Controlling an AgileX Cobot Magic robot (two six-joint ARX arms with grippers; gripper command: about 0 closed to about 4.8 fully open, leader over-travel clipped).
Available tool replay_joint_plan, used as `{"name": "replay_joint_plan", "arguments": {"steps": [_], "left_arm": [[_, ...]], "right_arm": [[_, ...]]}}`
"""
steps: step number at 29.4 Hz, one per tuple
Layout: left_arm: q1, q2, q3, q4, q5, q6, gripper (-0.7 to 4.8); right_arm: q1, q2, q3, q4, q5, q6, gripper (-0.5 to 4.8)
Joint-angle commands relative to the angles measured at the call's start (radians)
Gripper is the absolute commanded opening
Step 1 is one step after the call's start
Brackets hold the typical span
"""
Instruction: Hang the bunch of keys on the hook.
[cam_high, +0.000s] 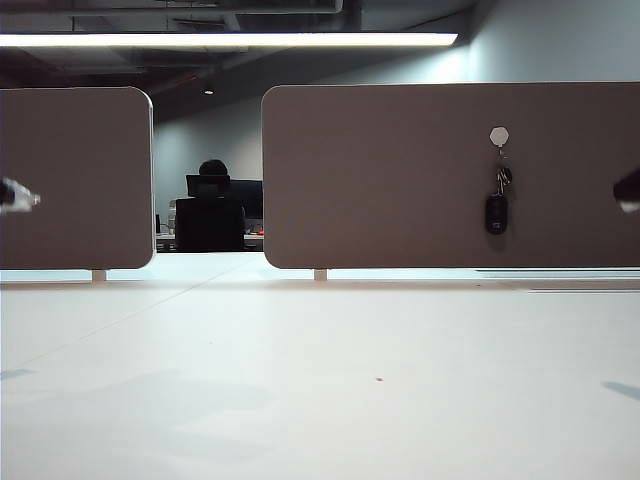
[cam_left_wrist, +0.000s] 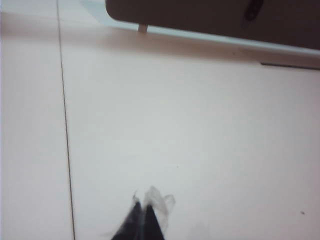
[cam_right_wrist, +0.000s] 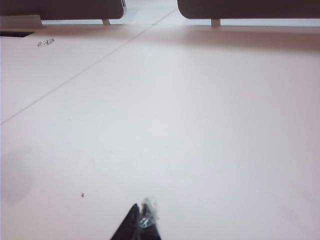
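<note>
Two brown-grey divider panels are seen standing along the far edge of the pale bench, with a gap between them. On the right-hand panel the hook is fixed near the upper edge, and the bunch of keys is hung from it, the black fob lowest, well clear of the bench top. The left claw is held just above the bench with its tips closed on a small piece of clear, crinkly plastic; in the exterior view only its tip is caught at the left edge. The right claw is likewise closed on a small, clear scrap, glimpsed at the right edge, apart from the keys. Between the two, a broad stretch of bench is left open, crossed by a thin seam.
</note>
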Motion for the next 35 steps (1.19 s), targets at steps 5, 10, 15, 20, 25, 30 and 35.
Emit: {"name": "replay_joint_plan", "arguments": {"steps": [5, 10, 15, 20, 25, 30, 35], "left_arm": [[0.0, 0.0, -0.057, 0.047, 0.022, -0.001, -0.05], [0.0, 0.0, -0.055, 0.01, 0.023, -0.002, -0.05], [0.0, 0.0, -0.055, 0.009, 0.023, 0.002, -0.04], [0.0, 0.0, -0.055, 0.009, 0.023, 0.002, -0.04], [0.0, -0.056, -0.055, -0.016, 0.02, 0.002, -0.04], [0.109, -0.187, -0.055, -0.014, 0.1, 0.002, -0.04], [0.298, -0.283, -0.055, -0.013, 0.127, 0.002, -0.04]], "right_arm": [[0.0, -0.001, -0.037, 0.024, 0.02, 0.004, -0.08], [0.0, -0.006, -0.037, 0.021, -0.024, 0.004, -0.01], [0.0, -0.008, -0.037, 0.021, -0.024, 0.004, 0.03], [0.0, -0.008, -0.037, 0.021, -0.024, 0.003, 0.03], [0.0, -0.008, -0.037, 0.02, -0.024, 0.004, 0.03], [-0.014, -0.054, -0.037, 0.009, -0.021, 0.003, 0.03], [-0.097, -0.165, -0.037, 0.014, -0.044, 0.003, 0.03]]}}
